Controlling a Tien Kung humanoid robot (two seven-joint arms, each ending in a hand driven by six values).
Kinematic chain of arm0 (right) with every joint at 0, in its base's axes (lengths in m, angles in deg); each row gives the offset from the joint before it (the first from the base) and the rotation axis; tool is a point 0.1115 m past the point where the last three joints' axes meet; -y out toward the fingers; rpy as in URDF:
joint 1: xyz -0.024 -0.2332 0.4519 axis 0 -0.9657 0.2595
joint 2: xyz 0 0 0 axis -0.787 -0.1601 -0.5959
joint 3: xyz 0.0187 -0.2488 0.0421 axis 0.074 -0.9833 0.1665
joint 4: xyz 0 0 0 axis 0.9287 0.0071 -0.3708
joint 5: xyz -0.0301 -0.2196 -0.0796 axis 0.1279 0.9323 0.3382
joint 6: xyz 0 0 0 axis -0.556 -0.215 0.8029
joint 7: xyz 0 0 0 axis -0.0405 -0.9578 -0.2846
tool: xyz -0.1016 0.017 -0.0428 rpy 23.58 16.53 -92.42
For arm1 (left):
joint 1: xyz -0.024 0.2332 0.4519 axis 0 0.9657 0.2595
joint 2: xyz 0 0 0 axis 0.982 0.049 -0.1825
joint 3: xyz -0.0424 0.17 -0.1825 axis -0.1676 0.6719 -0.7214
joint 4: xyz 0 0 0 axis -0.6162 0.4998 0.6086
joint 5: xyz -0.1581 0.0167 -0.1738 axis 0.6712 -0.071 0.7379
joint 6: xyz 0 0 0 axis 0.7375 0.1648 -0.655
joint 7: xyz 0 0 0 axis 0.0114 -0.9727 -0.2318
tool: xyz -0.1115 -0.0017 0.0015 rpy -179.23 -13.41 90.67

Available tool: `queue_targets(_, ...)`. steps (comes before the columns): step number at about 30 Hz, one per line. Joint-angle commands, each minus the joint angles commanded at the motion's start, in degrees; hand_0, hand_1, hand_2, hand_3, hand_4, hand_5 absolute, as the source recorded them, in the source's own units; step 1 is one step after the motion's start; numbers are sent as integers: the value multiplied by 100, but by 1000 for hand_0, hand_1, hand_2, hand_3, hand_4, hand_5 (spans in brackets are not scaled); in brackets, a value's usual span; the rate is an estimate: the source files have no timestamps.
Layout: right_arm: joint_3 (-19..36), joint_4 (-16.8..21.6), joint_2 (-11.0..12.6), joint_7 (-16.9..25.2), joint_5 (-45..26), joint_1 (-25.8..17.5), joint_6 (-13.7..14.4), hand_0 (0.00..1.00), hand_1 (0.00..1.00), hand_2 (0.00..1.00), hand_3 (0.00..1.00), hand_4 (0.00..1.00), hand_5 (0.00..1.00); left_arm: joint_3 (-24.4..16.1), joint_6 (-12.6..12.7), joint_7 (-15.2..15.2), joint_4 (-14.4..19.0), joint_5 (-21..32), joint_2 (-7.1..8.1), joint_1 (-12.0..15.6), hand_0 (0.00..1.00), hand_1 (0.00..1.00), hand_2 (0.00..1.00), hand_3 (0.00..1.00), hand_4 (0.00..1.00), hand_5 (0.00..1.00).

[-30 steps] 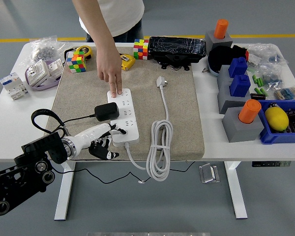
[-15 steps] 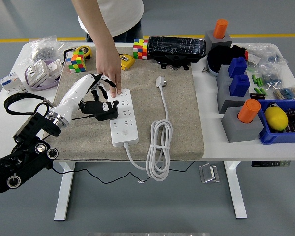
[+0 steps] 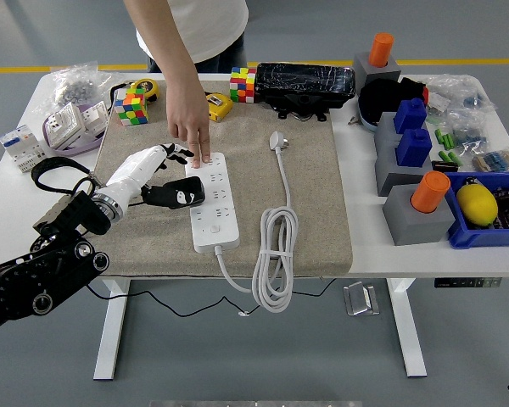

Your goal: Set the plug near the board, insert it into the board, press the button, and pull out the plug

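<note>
Head view: no legible writing.

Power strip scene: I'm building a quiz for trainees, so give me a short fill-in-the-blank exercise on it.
1. The person's hand presses the far end of the white ____.
2. The robot's left hand is at the ____ adapter plugged into the power strip.
3. The strip's own white cable lies ____ on the mat.

Missing words: power strip; black; coiled

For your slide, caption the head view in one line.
Robot's left hand by black plug on white power strip; person's hand steadies strip.
</note>
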Motion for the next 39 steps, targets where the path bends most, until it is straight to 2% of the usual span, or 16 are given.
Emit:
queue_targets(1, -2, 0, 1, 0, 0, 1, 0, 618, 678, 652, 565, 975, 583, 49, -26, -21, -39, 31, -6, -18, 599, 735, 750, 763, 998, 351)
queue_targets(2, -3, 2, 1, 1, 0, 2, 1, 618, 678, 652, 563, 975, 582, 89, -32, -28, -71, 58, -13, -35, 562, 642, 656, 706, 998, 321)
queue_targets(7, -8, 16, 4, 3, 4, 4, 4, 618, 678, 652, 563, 975, 582, 231, 14, 10, -241, 187, -58, -121, 562, 642, 656, 706, 998, 321)
queue_targets(8, -10, 23, 7, 3, 5, 3, 5, 619, 678, 652, 564, 975, 581, 268, 21, 18, -282, 208, -67, -143, 411, 476, 533, 549, 850, 119)
queue_targets(13, -52, 40, 28, 3, -9, 5, 6, 619, 678, 652, 564, 975, 581, 382, 95, 12, -386, 226, -106, -207, 411, 476, 533, 549, 850, 119)
queue_targets(14, -53, 42, 29, 5, -12, 3, 8, 619, 678, 652, 563, 975, 581, 394, 107, 14, -397, 232, -111, -216, 333, 390, 472, 540, 694, 2)
queue_targets(18, -49, 37, 33, 4, -14, 1, 12, 619, 678, 652, 563, 975, 581, 435, 87, 1, -429, 275, -125, -249, 333, 390, 472, 540, 694, 2)
queue_targets(19, -44, 39, 33, 6, -12, -1, 13, 619, 678, 652, 563, 975, 581, 438, 112, 34, -432, 284, -126, -249, 333, 390, 472, 540, 694, 2)
queue_targets(20, -40, 37, 31, 6, -8, -1, 14, 620, 678, 652, 564, 976, 578, 437, 147, 76, -435, 292, -126, -247, 290, 355, 420, 531, 666, 2)
queue_targets(24, -41, 33, 26, 6, -5, -1, 12, 620, 678, 652, 564, 976, 578, 410, 274, 282, -429, 420, -114, -223, 290, 355, 420, 531, 666, 2)
queue_targets(31, -37, 33, 32, 7, 3, -8, 12, 620, 678, 652, 563, 976, 578, 93, 478, 756, -367, 613, -72, -81, 285, 348, 412, 528, 666, 2)
queue_targets(35, -21, 27, 20, 9, 1, -17, 13, 620, 678, 652, 563, 976, 578, -272, 524, 837, -352, 464, -92, 76, 283, 343, 401, 522, 667, 2)
queue_targets(39, -3, 36, 12, 8, 10, -18, 10, 620, 678, 652, 562, 976, 577, -409, 527, 823, -596, 356, -68, 143, 282, 343, 406, 526, 677, 2)
